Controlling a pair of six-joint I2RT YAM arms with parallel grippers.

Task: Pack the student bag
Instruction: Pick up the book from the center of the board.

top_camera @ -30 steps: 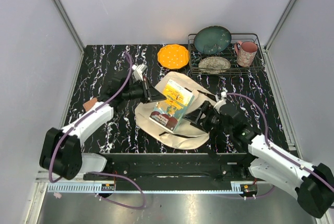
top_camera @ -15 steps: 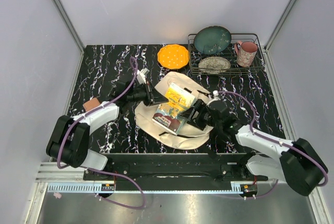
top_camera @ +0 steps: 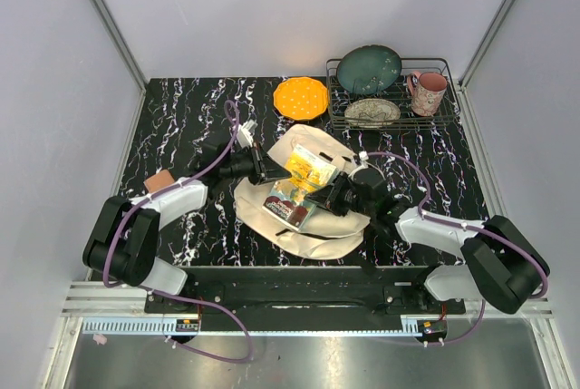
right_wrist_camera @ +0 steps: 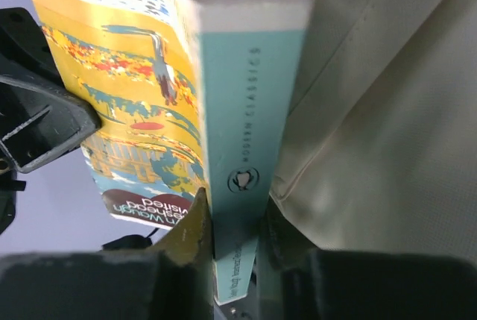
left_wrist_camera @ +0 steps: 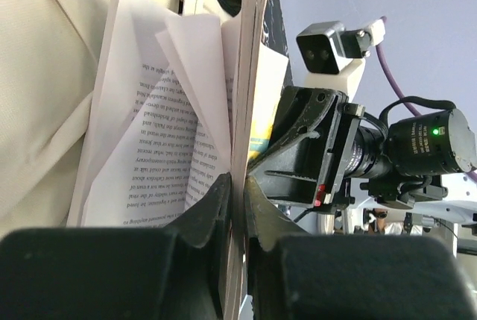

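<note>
Pinching the page edge of a book (left_wrist_camera: 168, 122), the left claw (left_wrist_camera: 235, 186) has its fingers pressed together on the cover and a thin sheaf of leaves. The other pages fan loose to one side, print showing. Opposite, the right claw (right_wrist_camera: 235, 219) is clamped on the pale blue spine, one finger against the yellow illustrated cover and the other against the back. So the book is held from both sides, tilted, with the two claws facing each other across it.

Cream fabric of the bag (right_wrist_camera: 387, 111) lies just beside the spine in the right wrist view. From above, the bag lies spread flat in the middle of the table (top_camera: 181, 117), near the arms' edge, and the book sits over its centre. Whether the book's lower end touches the fabric I cannot tell.

Beyond the bag is an orange plate (top_camera: 301, 97). Just right of it, at the far right corner, a wire rack (top_camera: 450, 76) holds a teal plate (top_camera: 370, 68), a patterned dish (top_camera: 372, 111) and a pink mug (top_camera: 428, 92). A small brown block (top_camera: 159, 179) lies by the left arm.
</note>
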